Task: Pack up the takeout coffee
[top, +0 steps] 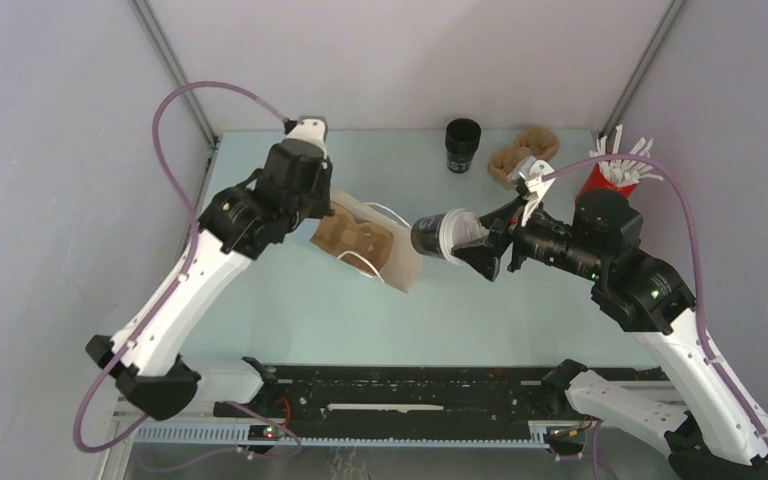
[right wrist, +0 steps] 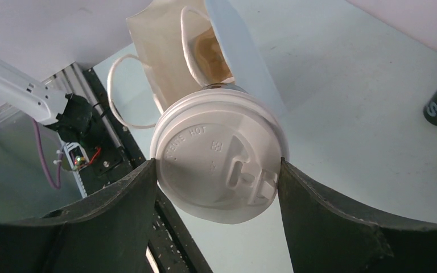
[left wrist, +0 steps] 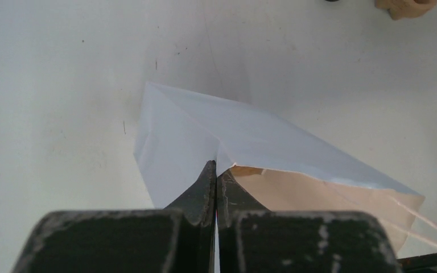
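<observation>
R gripper (right wrist: 217, 169) jaws pinch takeout coffee (right wrist: 216, 151) at lid rim: prob light, crushable, lid may pop. L gripper (left wrist: 216, 177) jaws clamp paper bag (left wrist: 273, 142) edge.

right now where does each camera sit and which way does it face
Top external: above and behind, looking down on the table; left arm and right arm show.
Left wrist: on that arm, facing past the left fingers, shut on the paper bag.
Right wrist: on that arm, facing along the right fingers at the takeout coffee they clamp, paper bag beyond.
Both wrist views share the paper bag.
</observation>
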You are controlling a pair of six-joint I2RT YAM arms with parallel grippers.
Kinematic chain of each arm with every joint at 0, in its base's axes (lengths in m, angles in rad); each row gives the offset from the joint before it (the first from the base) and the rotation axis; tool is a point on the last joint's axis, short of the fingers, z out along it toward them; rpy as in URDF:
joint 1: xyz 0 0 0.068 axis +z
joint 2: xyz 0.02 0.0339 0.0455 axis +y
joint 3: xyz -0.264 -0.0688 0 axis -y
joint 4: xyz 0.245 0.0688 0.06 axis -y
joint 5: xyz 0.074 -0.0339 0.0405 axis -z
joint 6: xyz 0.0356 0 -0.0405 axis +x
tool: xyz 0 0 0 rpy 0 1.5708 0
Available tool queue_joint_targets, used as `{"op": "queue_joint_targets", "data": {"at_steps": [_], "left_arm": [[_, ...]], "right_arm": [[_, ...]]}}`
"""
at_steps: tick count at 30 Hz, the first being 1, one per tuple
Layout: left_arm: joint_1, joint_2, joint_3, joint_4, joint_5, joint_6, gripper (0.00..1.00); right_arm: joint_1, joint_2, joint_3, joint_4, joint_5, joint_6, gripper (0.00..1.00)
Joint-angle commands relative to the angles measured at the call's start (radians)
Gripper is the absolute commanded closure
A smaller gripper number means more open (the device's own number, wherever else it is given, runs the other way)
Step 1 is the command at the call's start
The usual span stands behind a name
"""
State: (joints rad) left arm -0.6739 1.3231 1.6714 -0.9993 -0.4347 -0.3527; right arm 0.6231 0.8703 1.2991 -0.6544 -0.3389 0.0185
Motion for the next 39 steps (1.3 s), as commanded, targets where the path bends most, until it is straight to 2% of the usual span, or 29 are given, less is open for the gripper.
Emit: {"op": "queue_joint_targets", "data": {"at_steps": [1, 10, 14, 24, 39], "left_arm": [[-0.014, -0.112, -0.163, 0.244, 0.032, 0.064, 1.0], [-0.015, -0.13, -0.237, 0.256, 0.074, 0.077, 1.0], [-0.014, -0.095, -0.176, 0.213, 0.073, 0.078, 1.0], [-0.014, -0.016, -0.035, 0.123, 0.065, 0.064, 1.0], [-0.017, 0.059, 0.121, 0.026, 0.117, 0.031, 1.0]], "right_arm": [[0.063, 0.005, 0.035, 0.02, 0.033, -0.048, 0.48], [0.194, 0.007, 0.036, -0.041, 0.08, -0.082, 0.48], [0.237, -0.001, 0.036, -0.054, 0.102, -0.077, 0.48], [0.242, -0.061, 0.047, -0.067, 0.109, -0.025, 0.48], [0.272, 0.101, 0.074, 0.077, 0.128, -0.072, 0.51]]}}
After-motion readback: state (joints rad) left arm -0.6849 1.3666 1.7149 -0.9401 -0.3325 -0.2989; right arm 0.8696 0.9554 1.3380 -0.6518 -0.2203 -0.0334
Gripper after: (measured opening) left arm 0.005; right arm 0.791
